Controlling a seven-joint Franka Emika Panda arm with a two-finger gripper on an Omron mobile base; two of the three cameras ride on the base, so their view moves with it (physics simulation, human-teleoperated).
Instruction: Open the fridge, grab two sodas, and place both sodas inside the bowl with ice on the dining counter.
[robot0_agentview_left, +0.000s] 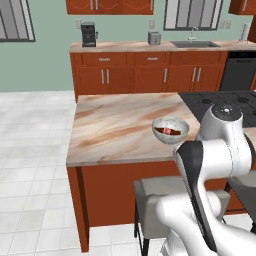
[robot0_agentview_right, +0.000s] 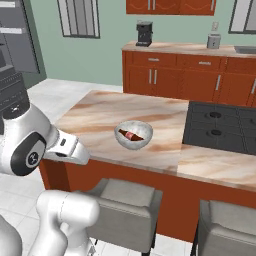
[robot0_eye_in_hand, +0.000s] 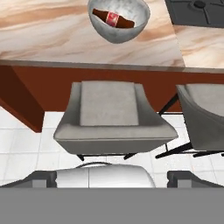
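The pale speckled bowl with ice (robot0_agentview_left: 176, 139) (robot0_agentview_right: 136, 145) (robot0_eye_in_hand: 119, 35) stands on the marbled dining counter (robot0_agentview_left: 115, 130) (robot0_agentview_right: 90, 120) (robot0_eye_in_hand: 52, 41), near its front edge. One dark soda (robot0_agentview_left: 167, 131) (robot0_agentview_right: 130, 135) (robot0_eye_in_hand: 112, 18) with a red label lies on its side in the bowl. My gripper (robot0_eye_in_hand: 112, 179) is open with nothing between its fingers; it hovers back from the counter, above a grey stool (robot0_eye_in_hand: 109, 109), well short of the bowl. A strip of the grey fridge (robot0_agentview_right: 17, 50) shows at the far left; I cannot tell how its doors stand.
Two grey stools (robot0_agentview_right: 125, 205) (robot0_agentview_right: 225, 225) are tucked under the counter's front edge. A black cooktop (robot0_agentview_left: 220, 100) (robot0_agentview_right: 220, 125) is set into the counter right of the bowl. Along the back wall runs a counter with a coffee maker (robot0_agentview_left: 88, 34) and a sink (robot0_agentview_left: 195, 44).
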